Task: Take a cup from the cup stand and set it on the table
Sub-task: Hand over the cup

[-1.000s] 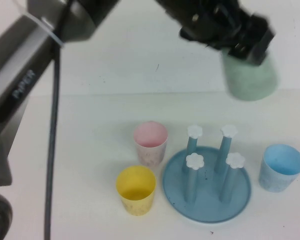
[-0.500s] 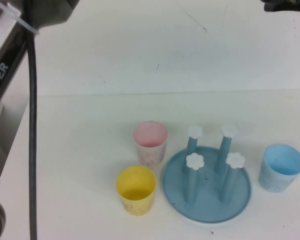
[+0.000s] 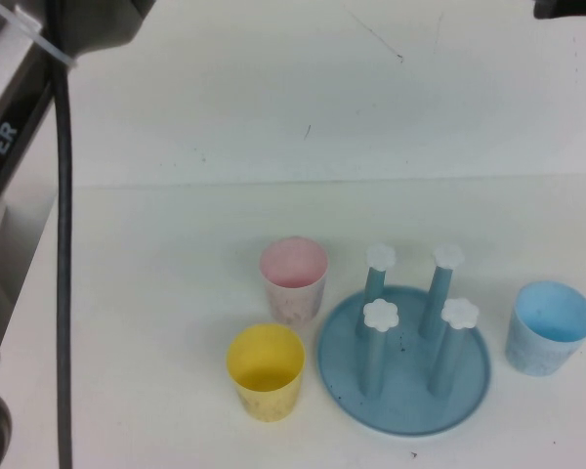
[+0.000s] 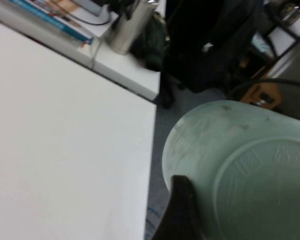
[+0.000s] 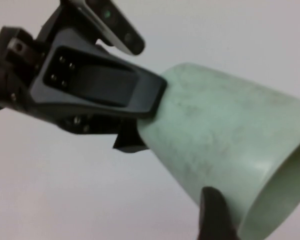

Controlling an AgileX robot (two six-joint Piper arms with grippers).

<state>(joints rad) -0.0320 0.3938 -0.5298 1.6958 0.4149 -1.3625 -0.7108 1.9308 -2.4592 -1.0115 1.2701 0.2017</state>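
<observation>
While the cup stand point(image 3: 344, 391) stands bare on the surface point(image 3: 156, 293), the cup point(image 5: 225, 135) hangs aloft, clamped at its base by the left end effector point(image 5: 145, 115). Its mouth points toward the right end effector point(image 5: 215, 220), which sits at the rim; I cannot tell its grip.

pale mint cup point(image 5: 225, 150); blue cup stand point(image 3: 404, 363), white flower caps.

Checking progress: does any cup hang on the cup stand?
No, the cup stand has four bare pegs; left gripper holds the cup, right gripper by its rim.
</observation>
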